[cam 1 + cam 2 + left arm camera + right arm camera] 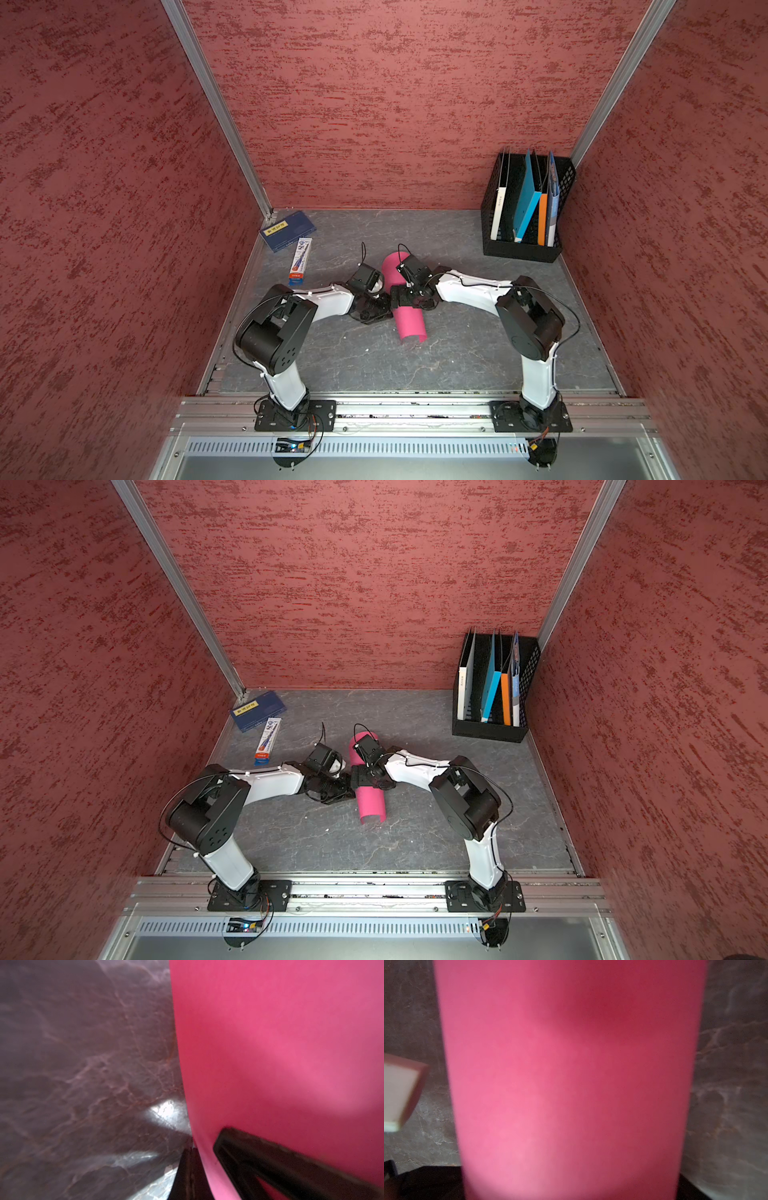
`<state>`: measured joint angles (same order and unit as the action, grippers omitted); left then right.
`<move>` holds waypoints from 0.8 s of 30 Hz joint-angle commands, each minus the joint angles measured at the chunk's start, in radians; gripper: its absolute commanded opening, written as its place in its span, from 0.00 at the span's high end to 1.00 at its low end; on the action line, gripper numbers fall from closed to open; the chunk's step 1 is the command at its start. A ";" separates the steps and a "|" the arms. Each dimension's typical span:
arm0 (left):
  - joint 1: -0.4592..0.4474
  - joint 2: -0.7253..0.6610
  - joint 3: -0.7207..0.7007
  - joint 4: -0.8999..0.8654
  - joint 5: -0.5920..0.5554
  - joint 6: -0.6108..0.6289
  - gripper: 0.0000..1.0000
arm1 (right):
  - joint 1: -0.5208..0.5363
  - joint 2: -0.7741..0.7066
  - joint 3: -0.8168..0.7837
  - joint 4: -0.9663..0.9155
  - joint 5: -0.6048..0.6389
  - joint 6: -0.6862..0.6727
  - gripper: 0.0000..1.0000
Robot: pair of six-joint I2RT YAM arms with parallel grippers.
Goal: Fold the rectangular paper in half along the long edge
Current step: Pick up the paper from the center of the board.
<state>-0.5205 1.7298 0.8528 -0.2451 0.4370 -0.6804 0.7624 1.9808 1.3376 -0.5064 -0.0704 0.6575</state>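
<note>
Our left gripper (204,1147) was clamped tight on one long edge of the rectangular paper (270,1043). In the left wrist view the pink sheet passed between its two dark fingers (270,1159). In both top views this gripper (384,307) sat low against the sheet's left side, about midway along its length.

Our right gripper (407,299) stood with its jaws spread wide, straddling the same sheet from above. In the right wrist view the bowed pink surface (571,1064) filled the space between the dark jaw bases. We could not tell whether those jaws pressed on it.

The rectangular paper (409,326) lay in the middle of the grey marbled table (457,353), between the two arms, with its long side running from near to far. It was curled over into a rounded arch rather than lying flat, and its near end (372,816) showed an open hollow.

Well apart from it, a navy booklet (288,230) lay in the far left corner, with a white and orange carton (300,262) just beside it. A black mesh file rack (523,251) stood in the far right corner, holding a blue folder (528,199) and an orange folder (542,218).
</note>
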 commanded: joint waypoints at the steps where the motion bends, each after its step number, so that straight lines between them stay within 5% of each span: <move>1: -0.011 0.025 -0.008 -0.014 -0.023 0.018 1.00 | 0.024 0.067 -0.005 -0.059 0.014 -0.005 0.03; 24: -0.012 0.066 -0.007 0.040 -0.011 -0.006 1.00 | 0.026 0.076 -0.028 0.059 -0.084 0.020 0.01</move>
<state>-0.5140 1.7397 0.8528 -0.2306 0.4511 -0.6979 0.7620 1.9915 1.3525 -0.5163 -0.0757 0.6548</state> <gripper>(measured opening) 0.048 0.985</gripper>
